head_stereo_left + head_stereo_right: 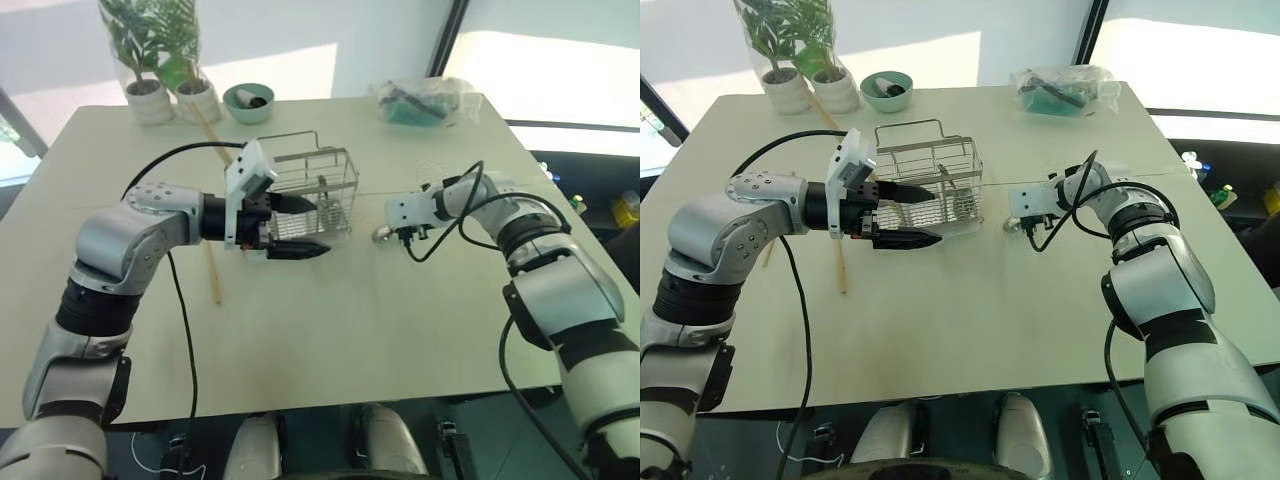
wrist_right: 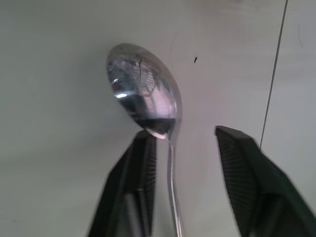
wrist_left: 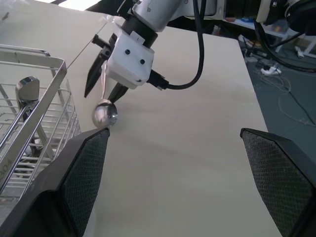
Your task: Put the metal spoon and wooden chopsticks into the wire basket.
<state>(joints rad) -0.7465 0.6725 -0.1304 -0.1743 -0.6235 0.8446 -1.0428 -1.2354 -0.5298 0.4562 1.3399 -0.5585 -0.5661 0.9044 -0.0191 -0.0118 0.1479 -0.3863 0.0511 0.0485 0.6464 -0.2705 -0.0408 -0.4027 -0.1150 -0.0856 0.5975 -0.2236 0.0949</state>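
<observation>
Both arms are chunky silver-grey shells with black bands at the joints, kinda glossy, and each has a loose black cable looping from the forearm out to the wrist. The left gripper [image 1: 297, 226] has a white boxy housing up top with two black pointed fingers [image 3: 81, 182] whose inner pads carry a fine mesh texture. The right gripper [image 3: 104, 74] sits on a white block with two small dark screw holes and a black plug, fingers [image 2: 249, 182] black with the same ribbed pads.
</observation>
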